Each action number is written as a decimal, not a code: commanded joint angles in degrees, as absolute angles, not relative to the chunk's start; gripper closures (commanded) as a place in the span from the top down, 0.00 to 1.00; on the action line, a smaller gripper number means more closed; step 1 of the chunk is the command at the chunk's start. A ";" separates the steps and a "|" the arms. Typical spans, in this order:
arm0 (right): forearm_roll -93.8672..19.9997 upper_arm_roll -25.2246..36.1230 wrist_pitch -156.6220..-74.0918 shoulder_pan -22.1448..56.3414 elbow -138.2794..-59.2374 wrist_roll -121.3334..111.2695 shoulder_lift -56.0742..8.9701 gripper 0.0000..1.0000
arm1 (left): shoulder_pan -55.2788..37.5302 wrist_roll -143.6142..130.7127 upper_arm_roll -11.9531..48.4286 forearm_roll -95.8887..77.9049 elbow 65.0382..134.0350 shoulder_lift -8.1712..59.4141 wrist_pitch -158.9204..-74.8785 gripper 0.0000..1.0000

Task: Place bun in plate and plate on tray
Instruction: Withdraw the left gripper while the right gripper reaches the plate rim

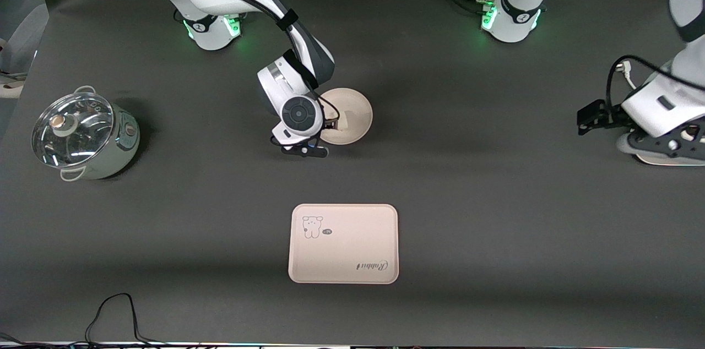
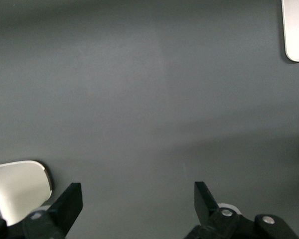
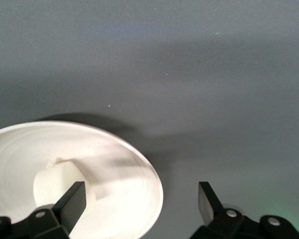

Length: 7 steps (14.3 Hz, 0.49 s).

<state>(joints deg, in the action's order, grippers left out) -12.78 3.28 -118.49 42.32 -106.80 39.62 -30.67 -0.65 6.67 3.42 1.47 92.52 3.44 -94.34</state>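
- Right pincer (image 1: 326, 137) hangs wide open astride the round cream plate's (image 1: 355, 112) rim; small off-white bun (image 3: 60, 184) lies inside.
- Left pincer (image 2: 137, 199) waits, spread open, gripping nothing, over the dark counter (image 1: 495, 200).

Bench layout: bun in plate, tray nearer the front camera

The bun (image 3: 65, 185) is sitting in the plate (image 1: 352, 112), which is resting on the bench (image 1: 495, 217) toward the right arm's base. The tray (image 1: 343, 243) is lying well apart from the plate, nearer the front camera. A lidded pot (image 1: 82, 136) is standing at the right arm's end of the bench. The right gripper (image 3: 139, 204) is hanging open at the plate's rim, one finger over the plate and one outside it. The left gripper (image 2: 138, 201) is waiting open over the left arm's end.
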 commanded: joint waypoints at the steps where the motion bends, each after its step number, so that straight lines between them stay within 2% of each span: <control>1: -14.15 3.96 -123.47 43.51 -112.40 39.90 -27.08 1.00 | -0.26 4.66 2.20 0.70 92.90 2.11 -92.72 1.00; 4: -14.33 3.96 -130.06 44.47 -120.30 39.47 -22.86 1.00 | 0.26 4.49 1.32 0.62 92.63 2.29 -92.73 1.00; 7: -14.85 3.96 -131.83 46.40 -122.34 40.08 -22.06 0.98 | 0.26 4.31 1.41 0.62 92.55 2.46 -93.51 1.00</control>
<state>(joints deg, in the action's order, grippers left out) -13.51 3.28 -129.77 44.09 -118.58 39.62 -25.13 0.24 5.42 1.35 1.26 92.54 2.98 -93.73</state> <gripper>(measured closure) 0.009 0.000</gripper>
